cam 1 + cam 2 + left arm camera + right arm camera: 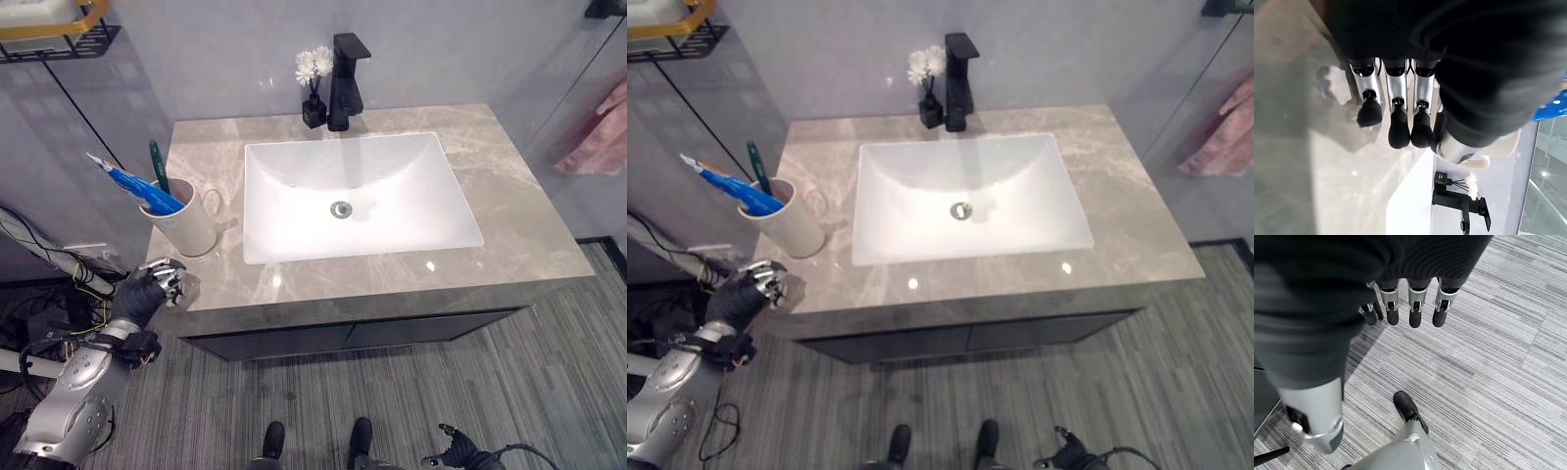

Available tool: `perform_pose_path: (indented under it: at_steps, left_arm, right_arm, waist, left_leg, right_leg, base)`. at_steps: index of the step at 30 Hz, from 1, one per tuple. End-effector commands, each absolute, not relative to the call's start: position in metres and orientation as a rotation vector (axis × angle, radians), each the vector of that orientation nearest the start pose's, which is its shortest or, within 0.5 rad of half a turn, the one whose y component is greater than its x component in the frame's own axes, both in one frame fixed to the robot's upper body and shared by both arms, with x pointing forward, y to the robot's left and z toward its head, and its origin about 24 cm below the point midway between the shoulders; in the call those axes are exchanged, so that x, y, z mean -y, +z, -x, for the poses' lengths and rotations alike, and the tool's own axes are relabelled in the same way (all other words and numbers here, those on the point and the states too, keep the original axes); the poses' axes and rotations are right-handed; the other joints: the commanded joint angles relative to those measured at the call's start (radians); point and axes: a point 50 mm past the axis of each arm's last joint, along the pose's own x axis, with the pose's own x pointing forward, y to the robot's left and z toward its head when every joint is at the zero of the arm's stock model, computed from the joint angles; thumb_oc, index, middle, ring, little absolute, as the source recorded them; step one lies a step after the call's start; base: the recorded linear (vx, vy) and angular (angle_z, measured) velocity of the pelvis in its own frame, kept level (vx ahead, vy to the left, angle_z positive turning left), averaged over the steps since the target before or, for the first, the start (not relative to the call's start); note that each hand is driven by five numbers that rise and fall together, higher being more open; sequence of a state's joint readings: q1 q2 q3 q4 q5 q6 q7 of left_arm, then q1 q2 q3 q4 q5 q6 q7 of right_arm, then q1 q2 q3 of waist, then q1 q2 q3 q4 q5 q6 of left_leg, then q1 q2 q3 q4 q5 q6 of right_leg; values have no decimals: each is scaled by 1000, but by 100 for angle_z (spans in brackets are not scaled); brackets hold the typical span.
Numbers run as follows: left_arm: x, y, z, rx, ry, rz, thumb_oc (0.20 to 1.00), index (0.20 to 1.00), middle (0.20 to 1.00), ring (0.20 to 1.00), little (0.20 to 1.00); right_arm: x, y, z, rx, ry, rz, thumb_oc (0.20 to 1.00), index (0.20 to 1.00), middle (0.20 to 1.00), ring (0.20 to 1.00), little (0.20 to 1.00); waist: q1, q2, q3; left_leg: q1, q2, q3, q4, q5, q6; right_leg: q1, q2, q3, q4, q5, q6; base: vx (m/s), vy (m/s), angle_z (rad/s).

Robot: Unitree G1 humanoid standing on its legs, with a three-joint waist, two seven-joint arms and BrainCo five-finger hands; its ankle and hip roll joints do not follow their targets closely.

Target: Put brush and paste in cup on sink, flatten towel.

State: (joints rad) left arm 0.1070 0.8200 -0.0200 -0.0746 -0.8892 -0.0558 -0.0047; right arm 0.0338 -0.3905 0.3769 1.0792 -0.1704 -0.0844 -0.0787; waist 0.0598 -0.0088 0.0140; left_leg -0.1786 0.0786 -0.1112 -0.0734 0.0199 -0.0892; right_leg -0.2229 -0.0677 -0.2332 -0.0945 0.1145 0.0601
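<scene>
The cream ceramic cup (pixel 193 222) with a side handle is being seen standing upright on the grey marble surface (pixel 509 220), at its left end, just left of the white rectangular sink basin (pixel 353 196). The dark green toothbrush (pixel 157 164) and the blue toothpaste tube (pixel 137 186) are being held inside the cup, both leaning out over its rim toward the left. The pink towel (pixel 600 137) is being seen hanging at the far right, well apart from the surface.

The left hand (pixel 157 286) is being held at the front left corner of the surface, just in front of the cup and apart from it. In the left wrist view its fingers (pixel 1399 128) are being kept curled and side by side, with nothing between them, and the cup is being seen just past them.

At the back edge, behind the basin, a black square tap (pixel 347 80) is standing, with a small black vase of white flowers (pixel 313 83) just to its left. A yellow tray on a black wire shelf (pixel 49 27) is being seen on the wall at upper left.

The right hand (pixel 1410 303) is being held low over the grey striped floor (pixel 1488 382), its fingers relaxed and empty.
</scene>
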Motion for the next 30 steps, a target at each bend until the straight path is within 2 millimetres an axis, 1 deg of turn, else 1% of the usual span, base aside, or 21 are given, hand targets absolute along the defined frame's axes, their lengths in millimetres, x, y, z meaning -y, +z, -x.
perform_pose_path:
  at_steps: [1, 8, 12, 18, 28, 30]
  left_arm:
    - [-281, 121, -244, 103, -39, -1, 200, 200, 200, 200, 200]
    - [-282, 121, -249, 109, -18, -15, 200, 200, 200, 200, 200]
    - [-283, 123, -253, 118, -7, -26, 200, 200, 200, 200, 200]
    - [-291, 122, -257, 108, 33, -51, 200, 200, 200, 200, 200]
    - [-305, 140, -271, 153, 99, -129, 200, 200, 200, 200, 200]
    - [-305, 147, -275, 177, 105, -148, 200, 200, 200, 200, 200]
  right_arm:
    - [260, -136, -121, -995, 183, 724, 1000, 1000, 1000, 1000, 1000]
    - [258, -136, -125, -983, 176, 713, 1000, 1000, 1000, 1000, 1000]
    - [255, -133, -133, -955, 181, 712, 1000, 1000, 1000, 1000, 1000]
    - [255, -131, -138, -939, 172, 706, 1000, 1000, 1000, 1000, 1000]
    - [253, -129, -142, -925, 175, 701, 1000, 1000, 1000, 1000, 1000]
    - [253, -128, -144, -918, 173, 695, 1000, 1000, 1000, 1000, 1000]
  waist:
    - [-19, -31, 29]
    - [-23, -37, 34]
    - [-27, -39, 37]
    - [-29, -40, 42]
    - [-37, -49, 57]
    - [-40, -53, 61]
  left_leg:
    - [-48, 5, -77, -14, 36, 9]
    - [-52, 7, -74, -14, 36, 8]
    - [-61, 8, -70, -14, 38, 7]
    - [-78, 10, -68, -14, 43, 8]
    - [-104, 12, -68, -14, 49, 7]
    - [-110, 12, -68, -14, 50, 8]
  right_leg:
    - [76, -37, -9, 7, -96, 87]
    - [72, -37, -5, 7, -95, 87]
    - [61, -37, -3, 7, -91, 89]
    - [42, -37, 0, 7, -87, 90]
    - [16, -39, 8, 7, -81, 92]
    - [9, -38, 11, 7, -79, 93]
  base:
    - [-2, 8, -7]
    - [11, -2, -3]
    - [0, 0, 0]
    - [0, 0, 0]
    - [0, 0, 0]
    - [0, 0, 0]
